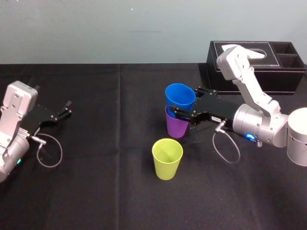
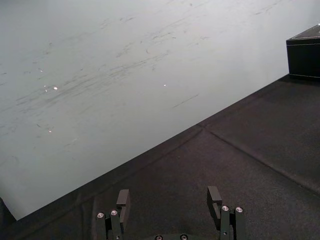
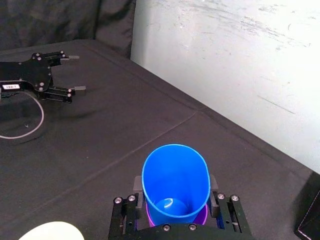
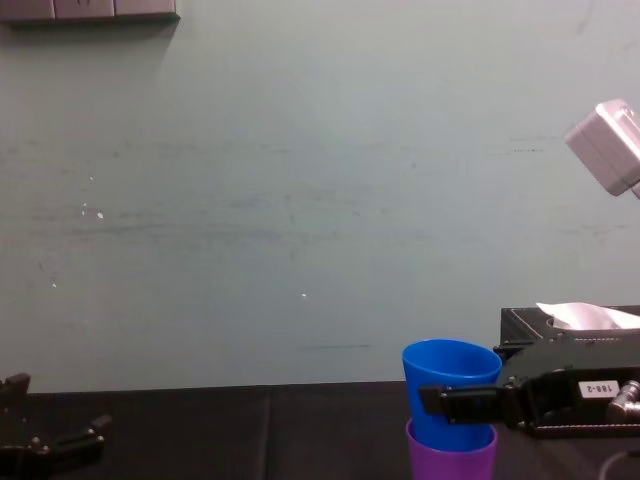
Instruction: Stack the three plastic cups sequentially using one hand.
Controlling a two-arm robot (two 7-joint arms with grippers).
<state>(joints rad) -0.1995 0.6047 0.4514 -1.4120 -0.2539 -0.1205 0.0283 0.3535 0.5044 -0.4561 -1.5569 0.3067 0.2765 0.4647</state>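
At the middle of the black table, your right gripper is clamping the blue cup by its wall, one finger on each side, while that cup is sitting only partway down inside the purple cup, which is standing upright. The yellow-green cup is waiting alone at six o'clock from the pair, near but apart, mouth up. Your left gripper is resting at nine o'clock, well apart, fingers spread and holding nothing.

You are looking at a stack that is one cup short, and the risks are lying in the release and the exit. If you are opening the fingers while the blue cup is riding high or leaning, it is likely tipping out or dragging the purple cup over, since both are looking light and smooth. If you are pulling back toward three o'clock too low, a finger is likely catching the purple rim and sliding the pair. If you are swinging toward six o'clock for the last cup, you are risking a knock that topples it, and the black tissue box at two o'clock is sitting just behind your arm
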